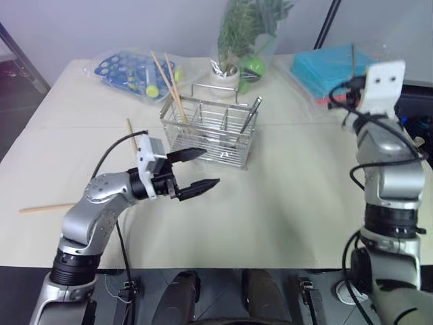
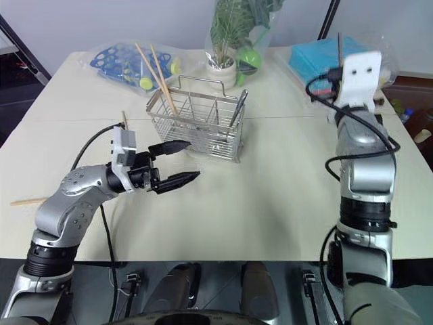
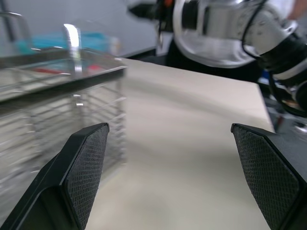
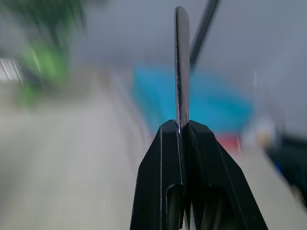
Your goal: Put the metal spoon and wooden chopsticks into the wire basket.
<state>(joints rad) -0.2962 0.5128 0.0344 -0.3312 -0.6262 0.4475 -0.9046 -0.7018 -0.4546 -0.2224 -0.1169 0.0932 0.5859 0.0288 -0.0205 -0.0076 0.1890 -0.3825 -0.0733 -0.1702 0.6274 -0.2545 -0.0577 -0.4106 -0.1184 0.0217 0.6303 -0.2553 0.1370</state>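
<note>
While left claw [image 1: 195, 169] gapes, right claw [image 4: 184, 125] — wrist view — pinches metal spoon [image 4: 181, 67].

- Open table [image 1: 284, 203] surface lies between the two arms, in front of the wire basket [image 1: 210, 132].
- The left gripper [image 1: 193, 169], jaws wide, hovers just before the basket's near wall.
- Behind the basket, a potted plant [image 1: 237, 40] and bagged items crowd the far edge.
- Two chopsticks [image 1: 169, 78] lean out of the basket's left end.

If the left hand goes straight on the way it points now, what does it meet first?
Probably nothing soon: the open left hand points past the near end of the wire basket, over bare table. Depth is unclear, so its upper finger might graze it.
</note>
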